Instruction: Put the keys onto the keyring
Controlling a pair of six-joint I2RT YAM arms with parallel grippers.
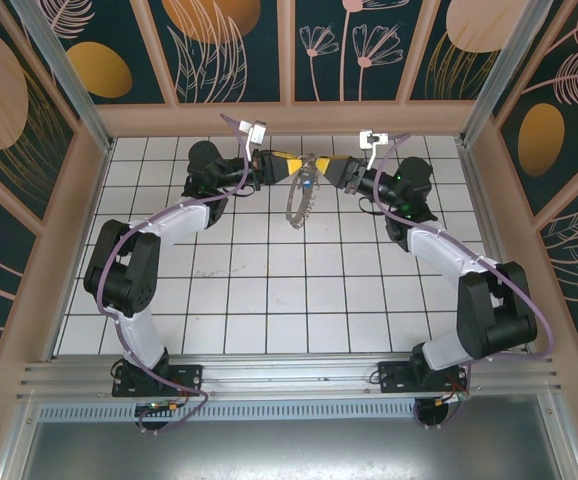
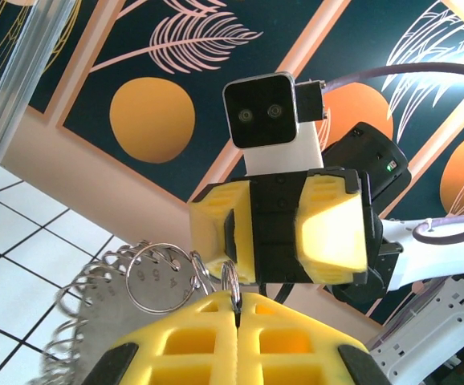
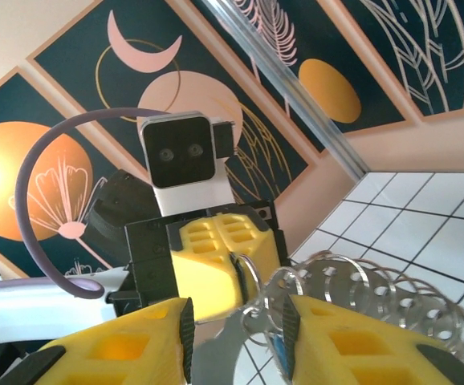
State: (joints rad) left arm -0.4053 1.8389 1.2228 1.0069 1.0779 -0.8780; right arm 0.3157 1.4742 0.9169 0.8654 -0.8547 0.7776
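Bench (image 1: 269, 300): white tiles, dark grid. Metal rail (image 1: 289, 372) at near edge carries left arm base (image 1: 154, 378) and right arm base (image 1: 419, 378).

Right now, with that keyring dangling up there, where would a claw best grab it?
By the bare thin loop at the top of the keyring, pinched across the wire from the side, much as the left gripper seems to hold it. The silvery pieces hang loose and fanned out below, so a grip there would likely slip or swing.
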